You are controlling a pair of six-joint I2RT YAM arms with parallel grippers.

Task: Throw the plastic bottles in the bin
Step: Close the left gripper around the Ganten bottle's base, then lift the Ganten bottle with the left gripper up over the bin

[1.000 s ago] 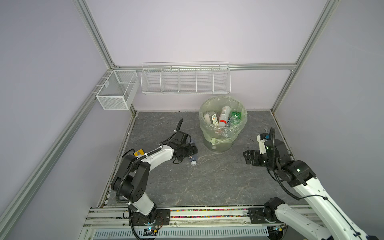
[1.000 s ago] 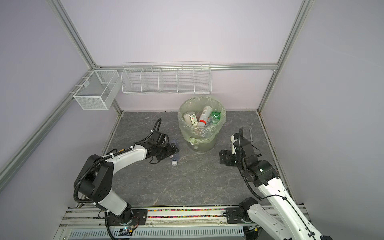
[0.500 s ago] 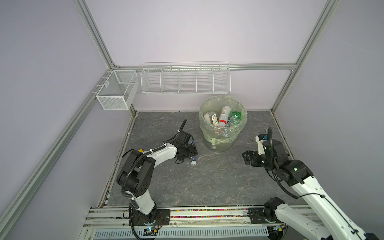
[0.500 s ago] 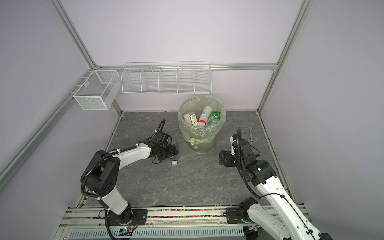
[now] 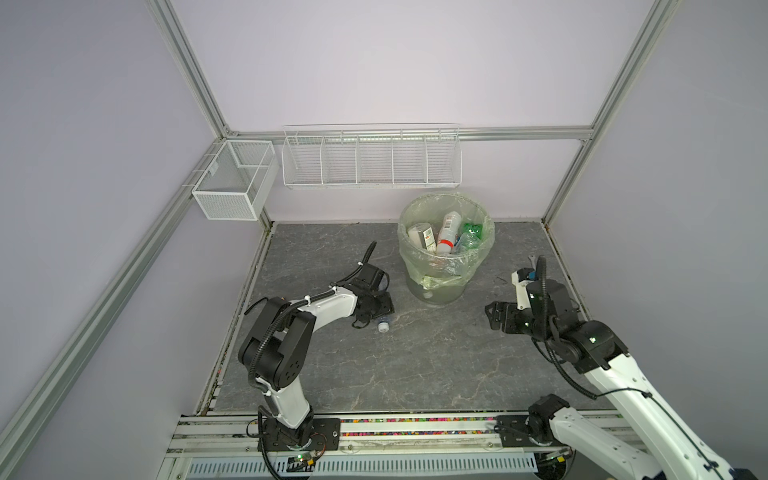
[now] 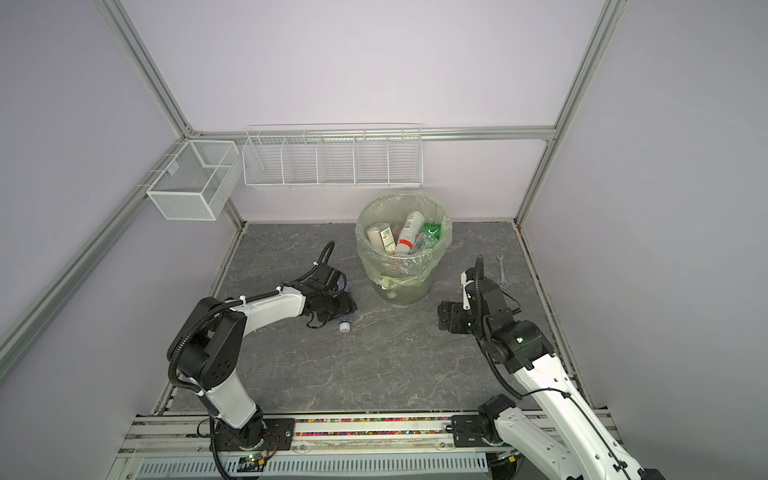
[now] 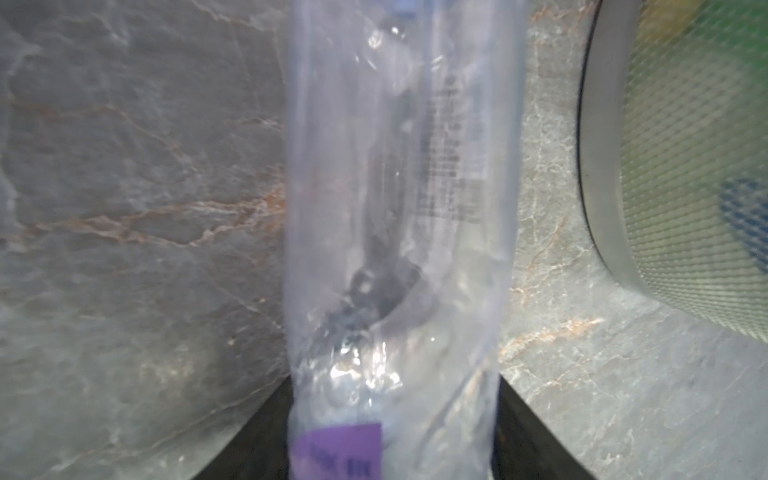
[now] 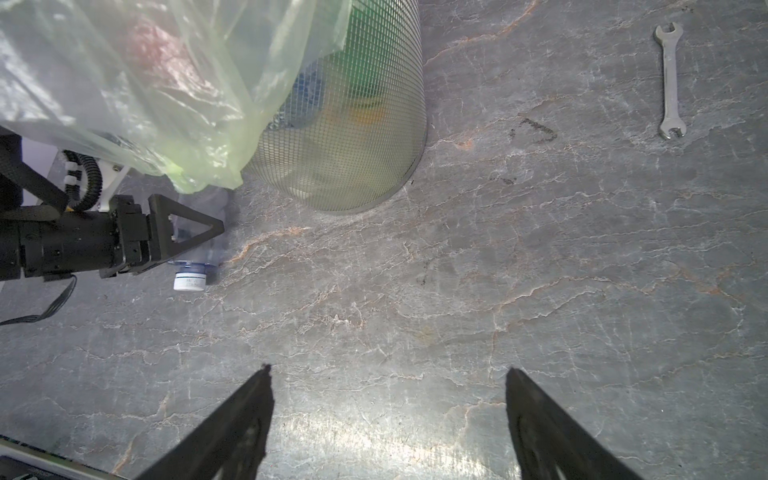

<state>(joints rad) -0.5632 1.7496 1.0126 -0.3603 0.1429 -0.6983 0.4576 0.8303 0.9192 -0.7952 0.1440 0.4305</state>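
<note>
1. The round translucent grey bin (image 5: 436, 286), lined with a pale green crinkled bag (image 5: 440, 266), stands at the back of the dark grey marbled counter (image 5: 415, 365). It already holds several plastic bottles. A white one with a red band (image 5: 446, 230), a green one (image 5: 471, 230) and a pale labelled one (image 5: 420, 237) show at the top.
2. Only one bottle is seen outside it: a clear plastic bottle with a white cap (image 7: 399, 187). It lies on its side on the counter, near the bin and to its left in both top views, not touching it.
3. The left pincer (image 5: 382, 307) sits low over this bottle with its jaws set against both sides of the body. It is closing on the bottle, which is not yet lifted off the counter.
4. The right pincer (image 8: 387, 368) hovers over bare counter to the right of the bin, jaws wide apart, holding nothing.
5. The task looks almost finished. What seems left is to grip and raise this bottle, carry it over the rim and let go.
6. A flat steel spanner (image 8: 669, 79) lies by the far right edge and is no part of the job.
</note>
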